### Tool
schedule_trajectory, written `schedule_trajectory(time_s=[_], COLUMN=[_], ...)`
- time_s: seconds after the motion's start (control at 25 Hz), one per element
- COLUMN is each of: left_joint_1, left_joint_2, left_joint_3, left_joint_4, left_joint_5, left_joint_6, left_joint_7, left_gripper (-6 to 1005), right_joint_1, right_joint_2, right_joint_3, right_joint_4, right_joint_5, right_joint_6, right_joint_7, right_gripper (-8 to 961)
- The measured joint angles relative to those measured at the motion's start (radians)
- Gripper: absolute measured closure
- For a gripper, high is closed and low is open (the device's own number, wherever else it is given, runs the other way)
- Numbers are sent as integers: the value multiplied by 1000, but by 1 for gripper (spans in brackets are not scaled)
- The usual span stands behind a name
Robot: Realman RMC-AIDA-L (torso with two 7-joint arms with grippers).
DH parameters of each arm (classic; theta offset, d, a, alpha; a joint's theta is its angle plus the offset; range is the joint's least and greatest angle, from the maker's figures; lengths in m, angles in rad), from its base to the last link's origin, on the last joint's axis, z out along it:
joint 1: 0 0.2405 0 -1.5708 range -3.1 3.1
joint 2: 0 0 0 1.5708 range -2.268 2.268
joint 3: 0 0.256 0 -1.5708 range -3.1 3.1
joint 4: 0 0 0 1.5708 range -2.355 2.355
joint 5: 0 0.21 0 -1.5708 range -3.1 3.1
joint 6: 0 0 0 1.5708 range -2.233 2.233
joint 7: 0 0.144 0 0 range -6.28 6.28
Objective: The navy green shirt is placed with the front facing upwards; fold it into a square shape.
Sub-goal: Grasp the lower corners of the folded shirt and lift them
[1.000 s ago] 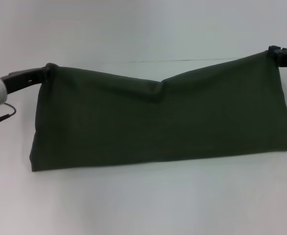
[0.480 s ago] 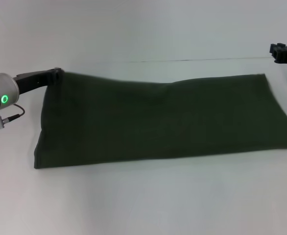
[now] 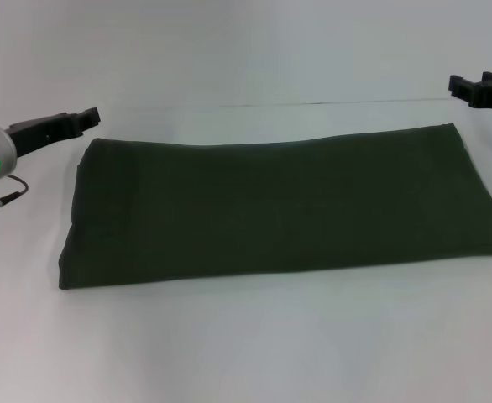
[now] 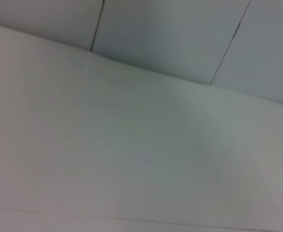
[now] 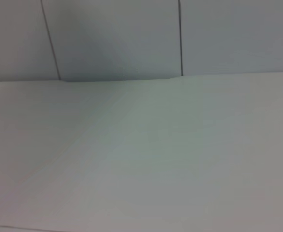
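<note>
On table, shirt print hidden

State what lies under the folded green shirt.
The navy green shirt lies flat on the white table, which shows all round it. Anything beneath or folded inside is covered, including its print.

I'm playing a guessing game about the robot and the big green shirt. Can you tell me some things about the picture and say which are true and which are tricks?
1. The navy green shirt lies folded into a long band on the white table. True.
2. The left gripper is holding a corner of the shirt. False: it sits just off the shirt's far left corner, not touching it.
3. The right gripper is above and beyond the shirt's far right corner, clear of the cloth. True.
4. The shirt is already a neat square. False: it is much wider than it is deep.
5. The "FREE!" print shows on top. False: only plain green cloth shows.
</note>
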Motion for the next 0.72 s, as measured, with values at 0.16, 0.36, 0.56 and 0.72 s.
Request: schedule_trajectory(time_s=[0.16,0.36,0.56,0.72], left_joint_1=[21,80,154,192], left_joint_2=[5,13,3,-8], left_joint_3=[0,-2,-2,0], left_joint_4=[28,78,155,191], left_joint_5=[-10,-16,-21,-21], left_joint_6=[67,204,354,412], left_joint_7=[-30,-68,-72,-63], left_gripper=[482,229,145,130], right_joint_1=[-30,-94,-177,-251], right_joint_2=[0,0,1,2], right_joint_3=[4,4,5,-2], right_joint_4=[-45,-129,-170,-173], right_joint_5=[0,5,87,165], right_joint_6=[-103,-321,-615,-906], right_joint_7=[1,-12,-133,-328], right_gripper=[286,264,242,237])
